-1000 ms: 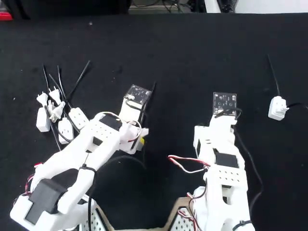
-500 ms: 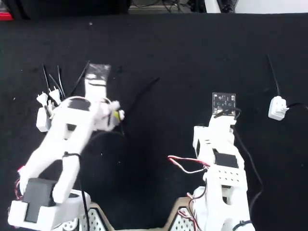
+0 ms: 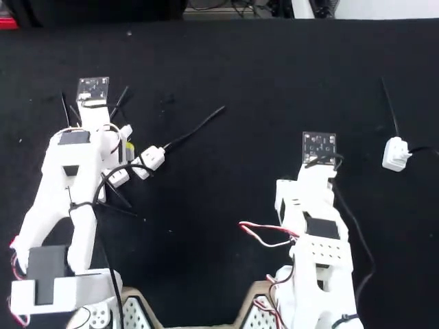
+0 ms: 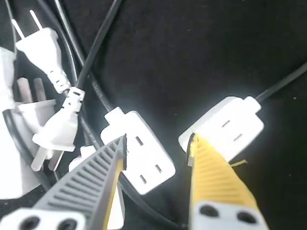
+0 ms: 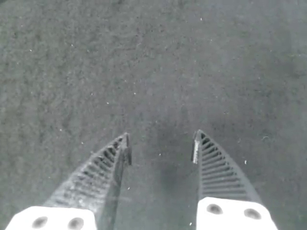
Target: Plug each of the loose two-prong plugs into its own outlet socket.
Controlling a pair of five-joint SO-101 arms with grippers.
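Right arm, nearest me, stands just right of centre. The right gripper is spread and holds nothing, with plain cloth under both fingers.

Left arm lies stretched along the left side of the table, wrist over the tangle. The left gripper is spread wide and holds nothing.
- Grey finger: tip at the edge of a socket, which lies flat with its slots up and unfilled, mostly in the gap between the two tips.
- Yellow finger: tip at the near corner of a second socket, also slots up and unfilled. I cannot tell whether either tip touches.

Just beyond the grey finger the plugs are crowded together over crossing black leads. One plug has both prongs bare and pointing away. Two more lie beside it, overlapping.

The second socket's cord runs out diagonally toward the far centre and ends on open cloth.

A broad stretch of cloth separates the two arms and carries on to the far edge.

A white block sits toward the right side, well apart from the right arm. Its thin lead trails toward the far edge.
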